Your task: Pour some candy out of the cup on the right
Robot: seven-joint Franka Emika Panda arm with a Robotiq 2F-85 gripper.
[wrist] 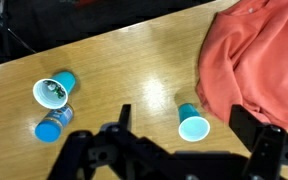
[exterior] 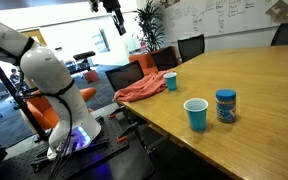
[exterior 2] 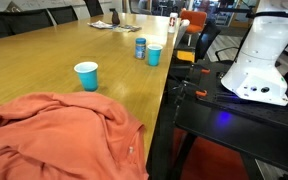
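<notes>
The light-blue cup [exterior: 196, 114] stands upright on the wooden table next to the blue lidded jar [exterior: 225, 106]. It also shows in an exterior view [exterior 2: 154, 55] and in the wrist view [wrist: 54, 91]. From above, the candy [wrist: 53, 93] shows as small dark and pale pieces inside the cup. My gripper [exterior: 115, 17] hangs high above the table's edge, far from the cup. In the wrist view the gripper [wrist: 187, 120] is open and empty.
A smaller teal cup [exterior: 171, 81] [wrist: 193, 126] stands by a crumpled red cloth [exterior: 142, 89] [wrist: 256, 55] at the table edge. The jar [wrist: 49, 127] is right beside the cup. The robot base [exterior 2: 259, 60] stands off the table's side. Office chairs [exterior: 189, 47] line the far edge.
</notes>
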